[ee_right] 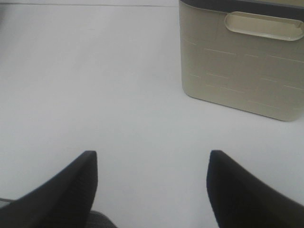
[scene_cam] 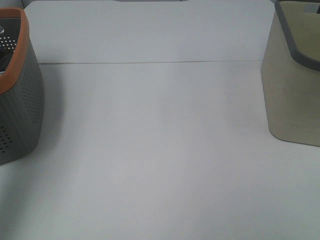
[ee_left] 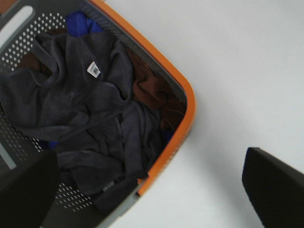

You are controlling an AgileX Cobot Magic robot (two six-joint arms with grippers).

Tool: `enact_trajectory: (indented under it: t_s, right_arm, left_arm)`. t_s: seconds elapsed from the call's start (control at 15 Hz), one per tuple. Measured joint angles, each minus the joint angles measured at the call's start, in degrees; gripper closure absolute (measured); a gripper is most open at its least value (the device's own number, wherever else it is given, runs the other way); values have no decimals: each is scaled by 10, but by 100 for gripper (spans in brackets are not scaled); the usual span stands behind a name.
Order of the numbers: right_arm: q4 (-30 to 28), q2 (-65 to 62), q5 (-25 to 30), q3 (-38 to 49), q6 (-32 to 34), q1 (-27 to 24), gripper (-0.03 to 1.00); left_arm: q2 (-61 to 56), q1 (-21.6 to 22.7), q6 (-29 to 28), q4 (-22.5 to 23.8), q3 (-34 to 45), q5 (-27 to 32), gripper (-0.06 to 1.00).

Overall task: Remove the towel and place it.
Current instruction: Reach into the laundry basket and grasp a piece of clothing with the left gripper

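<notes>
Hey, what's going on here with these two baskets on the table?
A two-armed robot looks set to pull a towel out. Its left pincer hangs open over a corner of the grey perforated basket with an orange rim, where the dark navy-grey terry towel lies crumpled among a brown cloth and a blue cloth. Nothing is gripped yet. The right pincer, open and empty, faces the beige plastic bin across the white table.

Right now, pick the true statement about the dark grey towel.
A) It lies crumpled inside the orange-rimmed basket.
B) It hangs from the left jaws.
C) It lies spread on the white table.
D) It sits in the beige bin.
A: the left wrist view shows the towel bunched up inside the orange-rimmed basket.
</notes>
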Motion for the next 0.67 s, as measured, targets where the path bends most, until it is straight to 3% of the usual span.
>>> enact_trajectory:
  t_s: [0.2, 0.33, 0.53, 0.67]
  right_arm:
    - [0, 0, 0, 0, 0, 0, 31]
    - [0, 0, 0, 0, 0, 0, 31]
    - [0, 0, 0, 0, 0, 0, 31]
    - [0, 0, 0, 0, 0, 0, 31]
  left_arm:
    - [72, 0, 71, 7, -59, 0, -5]
    - [120, 24, 91, 23, -70, 0, -5]
    - [187, 74, 152, 88, -72, 1, -5]
    - [217, 96, 164, 124, -72, -6, -5]
